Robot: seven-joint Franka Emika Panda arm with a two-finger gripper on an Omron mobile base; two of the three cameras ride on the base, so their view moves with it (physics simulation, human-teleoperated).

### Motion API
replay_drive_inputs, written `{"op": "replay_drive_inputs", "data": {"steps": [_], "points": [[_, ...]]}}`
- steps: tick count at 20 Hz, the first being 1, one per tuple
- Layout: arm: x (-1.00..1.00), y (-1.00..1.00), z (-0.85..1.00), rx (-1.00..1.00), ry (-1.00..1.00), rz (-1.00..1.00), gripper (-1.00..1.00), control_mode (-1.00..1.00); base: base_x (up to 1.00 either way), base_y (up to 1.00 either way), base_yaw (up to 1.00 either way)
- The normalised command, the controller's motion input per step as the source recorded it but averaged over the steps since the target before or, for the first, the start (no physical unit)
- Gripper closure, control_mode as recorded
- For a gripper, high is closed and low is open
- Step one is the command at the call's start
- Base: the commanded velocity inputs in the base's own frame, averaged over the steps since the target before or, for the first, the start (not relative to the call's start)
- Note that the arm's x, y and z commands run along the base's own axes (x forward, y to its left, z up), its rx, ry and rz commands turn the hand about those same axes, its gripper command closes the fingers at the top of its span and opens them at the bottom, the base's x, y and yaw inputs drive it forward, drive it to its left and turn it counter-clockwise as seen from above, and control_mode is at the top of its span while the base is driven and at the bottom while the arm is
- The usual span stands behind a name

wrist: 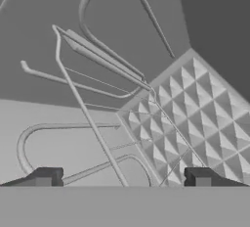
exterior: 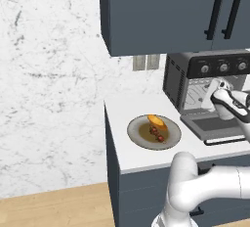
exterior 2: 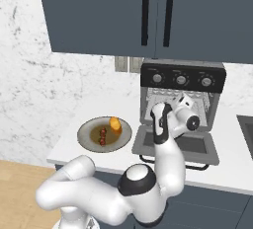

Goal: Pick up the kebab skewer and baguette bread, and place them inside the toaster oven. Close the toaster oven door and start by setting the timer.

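The toaster oven (exterior: pixel 210 81) (exterior 2: pixel 183 77) stands at the back of the counter, and the toaster oven door (exterior: pixel 215 125) (exterior 2: pixel 175 146) lies folded down flat in front of it. My gripper (exterior: pixel 211 94) (exterior 2: pixel 184 99) (wrist: pixel 122 178) reaches into the oven's mouth above the door. It is open and holds nothing, facing the wire rack (wrist: pixel 93 123) and the heating elements. To the left, a round grey plate (exterior: pixel 134 132) (exterior 2: pixel 86 135) holds the baguette bread (exterior: pixel 156 121) (exterior 2: pixel 115 124) and, beside it, the kebab skewer (exterior: pixel 156 133) (exterior 2: pixel 103 135).
Blue-grey wall cabinets (exterior: pixel 161 11) (exterior 2: pixel 123 11) hang low over the oven. A wall outlet (exterior: pixel 145 62) sits behind the counter. A sink edge (exterior 2: pixel 247 134) shows at the far right. The counter ends just left of the plate, with wooden floor (exterior: pixel 49 206) below.
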Motion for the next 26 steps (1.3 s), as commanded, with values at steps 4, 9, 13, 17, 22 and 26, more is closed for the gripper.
{"op": "replay_drive_inputs", "data": {"steps": [4, 9, 13, 17, 22, 26], "points": [[0.16, -0.01, 0.02, -0.01, -0.07, -0.05, 1.0, -1.0, 0.0, 0.0, 0.0], [0.01, -0.08, 0.36, 0.0, 0.0, -0.01, 1.0, -1.0, 0.0, 0.0, 0.0], [-0.16, -0.24, 0.51, 0.02, 0.0, 0.0, 1.0, -1.0, 0.0, 0.0, 0.0], [-0.57, -0.16, 0.44, 0.03, 0.0, 0.0, 1.0, -1.0, 0.0, 0.0, 0.0], [-0.81, -0.19, 0.38, 0.04, 0.0, 0.0, 1.0, -1.0, 0.0, 0.0, 0.0], [-0.96, -0.14, 0.42, 0.02, 0.0, -0.01, 1.0, -1.0, 0.0, 0.0, 0.0]]}}
